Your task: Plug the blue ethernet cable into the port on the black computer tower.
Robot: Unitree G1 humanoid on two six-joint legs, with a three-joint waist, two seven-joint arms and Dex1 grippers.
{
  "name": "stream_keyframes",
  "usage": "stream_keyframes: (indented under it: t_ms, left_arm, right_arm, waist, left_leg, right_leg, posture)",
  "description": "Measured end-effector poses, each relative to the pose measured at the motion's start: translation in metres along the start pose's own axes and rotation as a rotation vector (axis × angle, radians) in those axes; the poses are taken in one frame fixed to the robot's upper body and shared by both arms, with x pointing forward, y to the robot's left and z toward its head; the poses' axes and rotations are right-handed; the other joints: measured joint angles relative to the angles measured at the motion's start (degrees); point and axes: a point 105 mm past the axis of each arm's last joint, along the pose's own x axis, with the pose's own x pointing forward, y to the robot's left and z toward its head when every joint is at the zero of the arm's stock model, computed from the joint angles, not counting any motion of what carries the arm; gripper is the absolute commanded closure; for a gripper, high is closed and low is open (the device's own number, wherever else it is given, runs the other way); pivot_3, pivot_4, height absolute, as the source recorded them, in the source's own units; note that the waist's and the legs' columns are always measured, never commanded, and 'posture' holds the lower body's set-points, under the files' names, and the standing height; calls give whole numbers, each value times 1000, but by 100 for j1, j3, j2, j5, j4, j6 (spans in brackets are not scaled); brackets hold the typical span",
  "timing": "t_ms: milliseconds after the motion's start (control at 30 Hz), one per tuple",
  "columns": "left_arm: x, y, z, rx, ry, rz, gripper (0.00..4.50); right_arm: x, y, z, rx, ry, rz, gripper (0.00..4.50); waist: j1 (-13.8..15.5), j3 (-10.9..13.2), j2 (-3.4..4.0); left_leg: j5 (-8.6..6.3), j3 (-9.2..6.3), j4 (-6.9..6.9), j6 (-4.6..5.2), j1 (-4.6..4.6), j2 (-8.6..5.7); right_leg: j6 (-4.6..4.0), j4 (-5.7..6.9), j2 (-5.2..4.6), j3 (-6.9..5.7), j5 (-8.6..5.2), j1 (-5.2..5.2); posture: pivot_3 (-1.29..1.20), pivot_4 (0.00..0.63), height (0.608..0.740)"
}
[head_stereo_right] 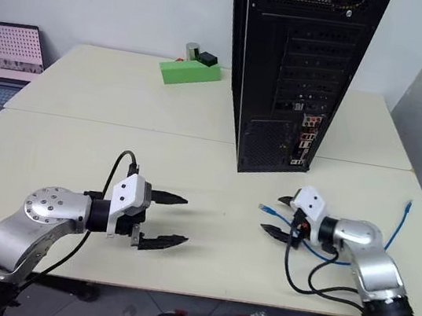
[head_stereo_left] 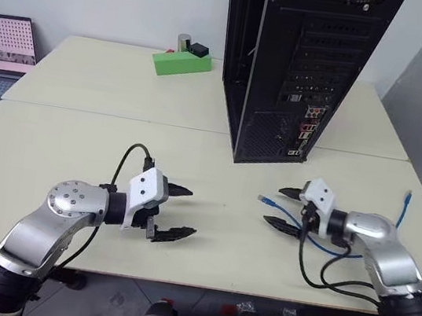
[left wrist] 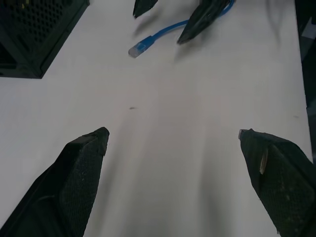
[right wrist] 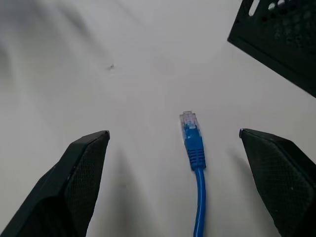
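Cable plug (right wrist: 190, 133) loose on table (head_stereo_left: 78, 146) between wide-spread right gripper (head_stereo_left: 286, 209), left gripper (head_stereo_left: 179, 212) open and empty.

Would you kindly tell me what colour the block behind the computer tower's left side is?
Green; the block shows best in the left eye view.

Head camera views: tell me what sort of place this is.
Probably a lab or office test bench: two pale tables pushed together by a plain white wall, a black computer tower set rear-side out, a blue ethernet cable loose beside it, and an open laptop.
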Motion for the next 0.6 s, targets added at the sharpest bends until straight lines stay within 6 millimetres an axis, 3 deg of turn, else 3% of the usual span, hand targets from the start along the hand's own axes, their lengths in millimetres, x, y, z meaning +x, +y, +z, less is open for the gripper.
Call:
stream_keyframes:
  t_ms: [133, 600]
  left_arm:
    - [1, 0, 0, 3, 1, -7, 0]
    - [22, 3, 2, 36, -13, -35, 0]
  right_arm:
    - [0, -8, -14, 15, 45, -21, 476]
    - [3, -12, -14, -20, 52, -12, 3552]
  waist:
    - [26, 0, 0]
    - [31, 0, 0]
  left_leg:
    - [0, 0, 0, 0, 0, 0]
    - [0, -3, 3, 0, 2, -1]
  right_leg:
    - [0, 0, 0, 0, 0, -1]
    - [0, 2, 0, -3, 0, 2]
  posture:
    - [0, 150, 740]
    - [0, 150, 740]
